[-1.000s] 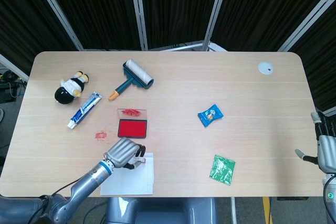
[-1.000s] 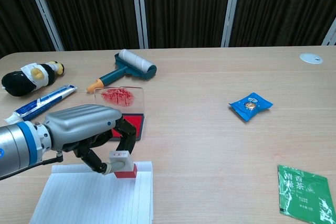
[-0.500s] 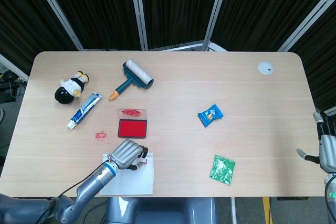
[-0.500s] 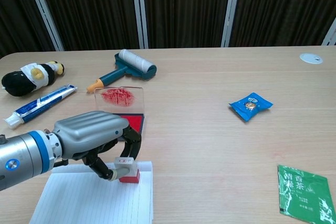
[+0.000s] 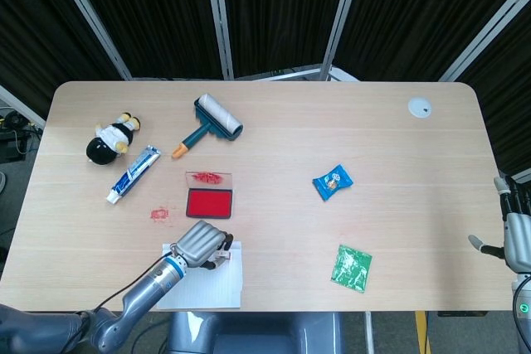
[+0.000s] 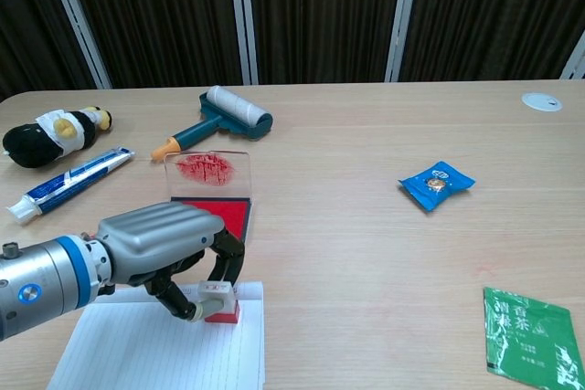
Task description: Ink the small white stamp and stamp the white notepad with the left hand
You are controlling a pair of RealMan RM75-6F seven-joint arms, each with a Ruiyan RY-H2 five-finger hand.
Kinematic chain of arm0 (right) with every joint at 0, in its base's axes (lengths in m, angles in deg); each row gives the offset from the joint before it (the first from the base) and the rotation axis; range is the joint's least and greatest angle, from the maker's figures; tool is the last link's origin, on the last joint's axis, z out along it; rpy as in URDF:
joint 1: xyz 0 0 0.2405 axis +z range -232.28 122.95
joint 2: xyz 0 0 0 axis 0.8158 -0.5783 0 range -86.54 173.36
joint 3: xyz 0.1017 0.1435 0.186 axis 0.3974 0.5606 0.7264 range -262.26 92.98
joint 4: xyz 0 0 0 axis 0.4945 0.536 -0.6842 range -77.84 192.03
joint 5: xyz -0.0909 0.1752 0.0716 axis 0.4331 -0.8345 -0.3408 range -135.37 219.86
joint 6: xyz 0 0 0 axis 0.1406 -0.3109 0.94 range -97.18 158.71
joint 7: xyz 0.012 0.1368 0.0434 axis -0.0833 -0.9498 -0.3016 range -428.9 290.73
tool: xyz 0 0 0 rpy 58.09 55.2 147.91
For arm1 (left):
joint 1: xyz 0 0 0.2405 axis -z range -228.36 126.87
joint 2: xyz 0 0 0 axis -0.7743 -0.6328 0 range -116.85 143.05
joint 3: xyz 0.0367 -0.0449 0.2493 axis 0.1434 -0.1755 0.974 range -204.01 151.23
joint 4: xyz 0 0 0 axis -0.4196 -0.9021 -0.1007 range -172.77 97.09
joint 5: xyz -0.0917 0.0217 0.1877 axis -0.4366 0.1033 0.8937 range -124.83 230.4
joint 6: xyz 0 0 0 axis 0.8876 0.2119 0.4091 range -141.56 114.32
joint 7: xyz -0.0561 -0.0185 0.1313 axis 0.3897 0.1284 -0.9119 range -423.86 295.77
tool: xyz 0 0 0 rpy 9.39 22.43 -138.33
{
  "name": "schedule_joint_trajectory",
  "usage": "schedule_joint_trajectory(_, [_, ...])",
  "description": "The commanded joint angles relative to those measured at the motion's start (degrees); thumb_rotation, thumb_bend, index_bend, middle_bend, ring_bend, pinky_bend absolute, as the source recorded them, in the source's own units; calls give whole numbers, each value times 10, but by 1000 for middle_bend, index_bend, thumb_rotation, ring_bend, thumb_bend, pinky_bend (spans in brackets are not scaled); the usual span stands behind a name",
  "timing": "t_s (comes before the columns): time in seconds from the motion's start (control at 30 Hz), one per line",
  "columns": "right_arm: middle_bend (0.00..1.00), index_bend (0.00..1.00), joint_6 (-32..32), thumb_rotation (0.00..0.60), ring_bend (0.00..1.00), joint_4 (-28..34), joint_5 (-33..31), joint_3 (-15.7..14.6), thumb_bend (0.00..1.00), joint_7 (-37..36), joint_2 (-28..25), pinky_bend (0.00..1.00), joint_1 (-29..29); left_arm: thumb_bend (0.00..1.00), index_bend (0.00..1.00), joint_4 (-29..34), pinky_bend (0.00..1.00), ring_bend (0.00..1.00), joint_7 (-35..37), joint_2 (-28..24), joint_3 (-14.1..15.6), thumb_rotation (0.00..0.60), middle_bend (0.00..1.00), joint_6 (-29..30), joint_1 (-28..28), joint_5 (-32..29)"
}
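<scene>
My left hand (image 6: 160, 244) (image 5: 199, 242) grips the small white stamp (image 6: 219, 301), whose red base presses down on the top right corner of the white notepad (image 6: 155, 349) (image 5: 207, 285). The fingers curl over the stamp from the left. In the head view the hand mostly hides the stamp. Just beyond the notepad lies the red ink pad (image 6: 222, 214) (image 5: 208, 202) with its clear, red-smeared lid (image 6: 207, 169) open behind it. My right hand (image 5: 516, 234) stays at the table's right edge, away from all of this, fingers apart and holding nothing.
A lint roller (image 6: 222, 114), a toothpaste tube (image 6: 69, 183) and a penguin plush (image 6: 50, 133) lie at the far left. A blue snack packet (image 6: 437, 182) and a green sachet (image 6: 532, 332) sit to the right. A red ink smudge (image 5: 158, 214) marks the table left of the pad.
My left hand has lowered the stamp from just above the notepad's corner until its red base sits on the paper. The right hand stays put.
</scene>
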Motion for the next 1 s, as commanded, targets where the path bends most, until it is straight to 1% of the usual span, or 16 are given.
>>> schedule_joint_trajectory(0.03, [0,0,0,600,0,0,0,0,0,0,0,0,0,405,627,-5,800,836,3,2,1,600,577,-2,0,2])
schedule_joint_trajectory(0.6, [0,0,-2,600,0,-1,-1,0,0,-1,0,0,0,406,627,-21,800,836,11,11,4,600,579,-9,-3,4])
schedule_joint_trajectory(1.0, [0,0,-1,600,0,-1,-1,0,0,-4,-1,0,-1,406,627,-17,800,836,13,7,3,600,579,-4,-6,9])
